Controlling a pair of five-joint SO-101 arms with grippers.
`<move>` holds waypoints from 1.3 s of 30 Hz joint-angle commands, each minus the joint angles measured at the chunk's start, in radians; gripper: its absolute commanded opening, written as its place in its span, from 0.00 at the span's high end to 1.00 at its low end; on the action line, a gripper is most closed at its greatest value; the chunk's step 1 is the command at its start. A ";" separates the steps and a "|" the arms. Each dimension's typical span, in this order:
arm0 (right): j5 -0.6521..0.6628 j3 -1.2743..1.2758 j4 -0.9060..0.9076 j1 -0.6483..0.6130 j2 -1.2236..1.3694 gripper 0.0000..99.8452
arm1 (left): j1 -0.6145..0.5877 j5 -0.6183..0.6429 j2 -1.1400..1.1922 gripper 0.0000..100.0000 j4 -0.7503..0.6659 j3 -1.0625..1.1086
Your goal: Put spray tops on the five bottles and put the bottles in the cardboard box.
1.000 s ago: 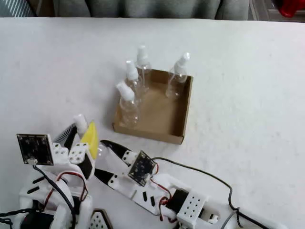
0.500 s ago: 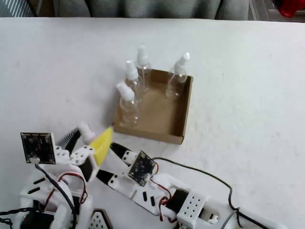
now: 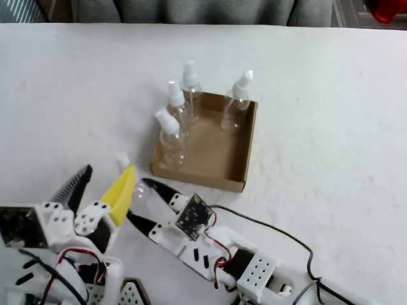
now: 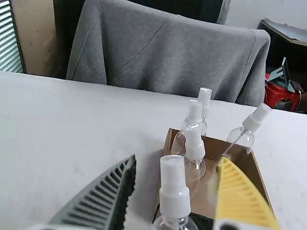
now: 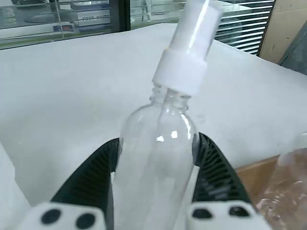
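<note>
The fifth bottle (image 5: 156, 158) is clamped at its belly between the black fingers of the right pincer (image 3: 137, 199), held just off the near corner of the cardboard box (image 3: 198, 179). Its spray top (image 5: 189, 52) sits on the neck but looks crooked, with bare thread showing under the collar, so I judge it is not yet screwed home. The left pincer (image 4: 177, 163) stands with its grey and yellow fingers apart, one on each side of that top and touching neither side of it.

The first risk is the top itself. If the left pincer closes off-centre on a collar that already leans, it may cross-thread, or tip the top off the neck and drop it on the counter (image 3: 318, 95). The second is the grip below: the bottle is smooth, clear and round, so a twist at the top may simply turn the whole bottle inside the right pincer, and the top would never tighten. A harder squeeze to stop that could dent the thin wall.

Then comes the box. Four other bottles stand in it with their tops on, the nearest (image 3: 172, 143) close to the near-left edge. They are tall, light and likely easy to topple; a bottle brought in low over that side could knock one down or shove the box along the counter.
</note>
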 commanded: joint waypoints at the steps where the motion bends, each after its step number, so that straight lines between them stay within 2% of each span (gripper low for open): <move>1: 0.011 -0.051 -0.022 0.038 0.005 0.98 | -0.062 -0.014 -0.002 0.75 -0.003 -0.087; 5: 0.011 -0.057 -0.022 0.090 0.005 0.98 | -0.143 -0.014 -0.002 0.75 -0.038 -0.106; 9: 0.003 -0.069 -0.022 0.159 -0.031 0.98 | -0.240 -0.012 -0.002 0.75 -0.092 -0.040; 11: 0.003 -0.068 -0.019 0.185 -0.074 0.98 | -0.266 -0.012 -0.002 0.78 -0.120 0.017; 15: 0.002 -0.038 -0.016 0.220 -0.185 0.98 | -0.275 -0.014 -0.002 0.97 -0.172 0.120; 16: 0.002 -0.029 -0.016 0.228 -0.216 0.98 | -0.275 -0.014 -0.002 0.99 -0.187 0.138; 18: 0.002 -0.018 -0.015 0.248 -0.272 0.98 | -0.277 -0.032 -0.002 0.94 -0.199 0.160; 24: 0.002 -0.058 0.133 0.321 -0.427 0.98 | -0.265 -0.048 -0.004 0.98 -0.201 0.163; 27: -0.034 -0.135 0.234 0.329 -0.489 0.98 | -0.183 -0.048 -0.004 0.98 -0.201 0.157; 31: -0.104 -0.290 0.364 0.329 -0.521 0.98 | 0.001 -0.048 -0.004 0.98 -0.198 0.152; 39: -0.103 -0.499 0.386 0.332 -0.472 0.98 | 0.400 -0.048 -0.005 0.98 -0.199 0.141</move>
